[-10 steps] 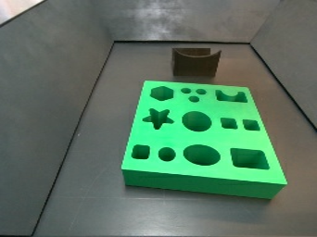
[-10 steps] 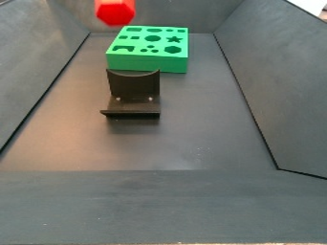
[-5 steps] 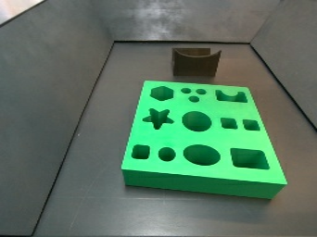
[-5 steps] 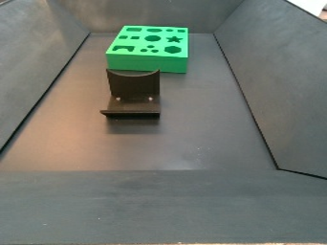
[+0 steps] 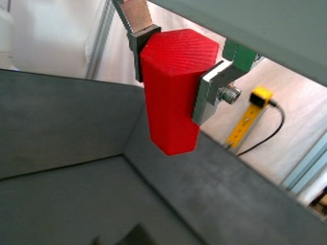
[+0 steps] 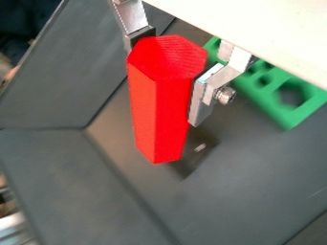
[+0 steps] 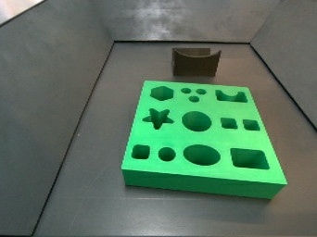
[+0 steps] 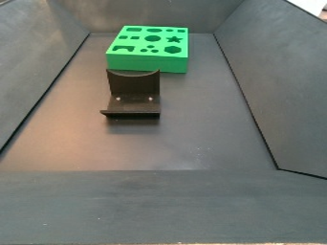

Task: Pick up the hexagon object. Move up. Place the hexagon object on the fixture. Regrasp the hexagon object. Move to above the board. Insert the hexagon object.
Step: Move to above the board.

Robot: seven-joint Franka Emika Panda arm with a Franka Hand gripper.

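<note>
Red hexagon (image 5: pixel 173 91) sits clamped upright between the gripper's (image 6: pixel 173 72) silver fingers (image 5: pixel 212 84), high over the floor, with the green board (image 6: pixel 278 88) below and behind it.

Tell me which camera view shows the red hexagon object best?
A wrist view: the hexagon object shows nearly whole, held in the gripper jaws. Both wrist views show it; both side views show none of it.
</note>
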